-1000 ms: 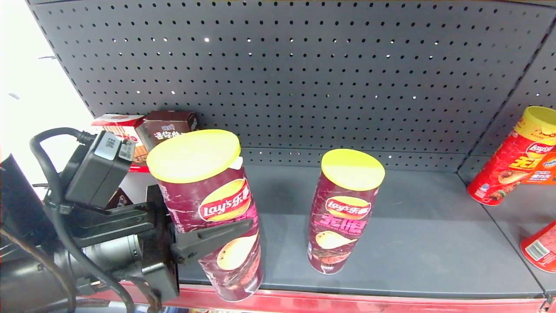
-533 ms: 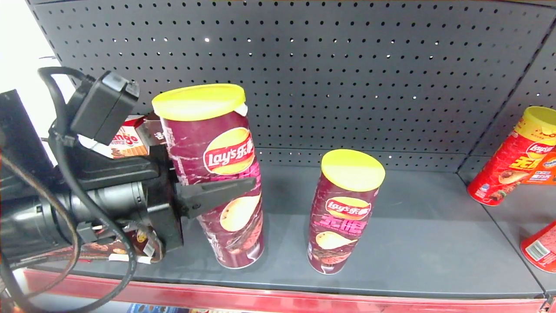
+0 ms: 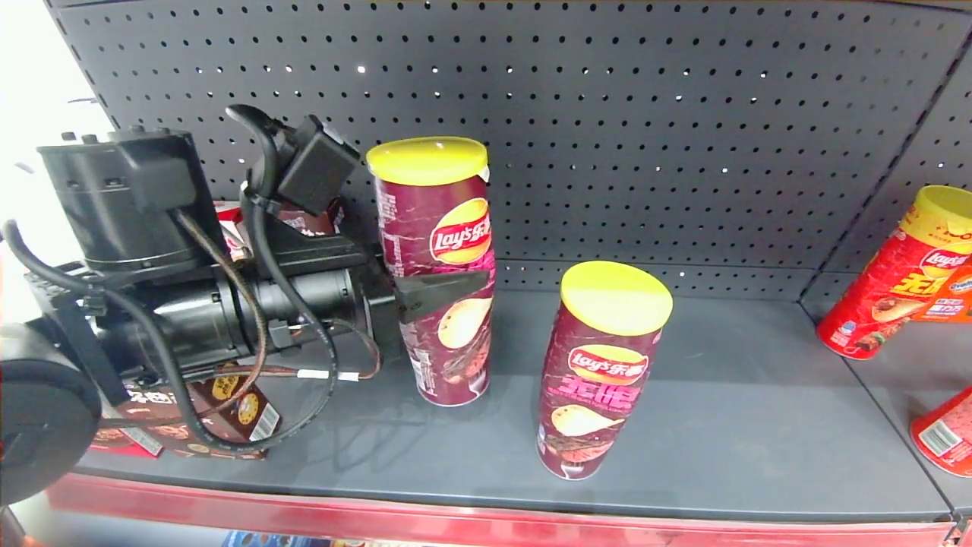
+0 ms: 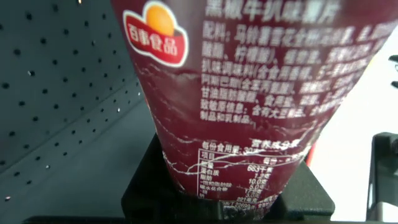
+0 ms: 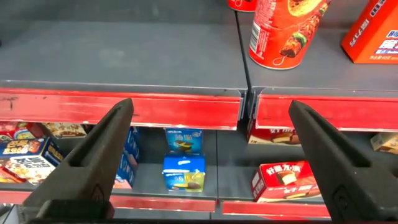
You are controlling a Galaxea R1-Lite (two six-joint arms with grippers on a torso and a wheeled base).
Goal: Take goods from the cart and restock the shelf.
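Note:
My left gripper (image 3: 454, 277) is shut on a maroon chip can with a yellow lid (image 3: 444, 228), held upright deep on the grey shelf (image 3: 721, 425) near the pegboard. The can's base is at shelf level; I cannot tell whether it touches. One black finger (image 3: 440, 292) crosses the can's front, and the other is hidden behind it. The same can (image 4: 249, 93) looms close in the left wrist view. A second matching can (image 3: 604, 372) stands to its right, nearer the front edge. My right gripper (image 5: 211, 109) hangs open before the shelf's red edge strip (image 5: 180, 106), holding nothing.
Brown snack boxes (image 3: 197, 414) lie on the shelf under my left arm. Red chip cans (image 3: 900, 277) stand in the neighbouring bay at right, one also a red can (image 5: 283, 31) in the right wrist view. Boxed goods (image 5: 183, 171) fill the lower shelf. Bare shelf lies right of the second can.
My left arm has carried the maroon can from the shelf's front edge up and inward toward the pegboard, and it now stands upright. The second can has not moved.

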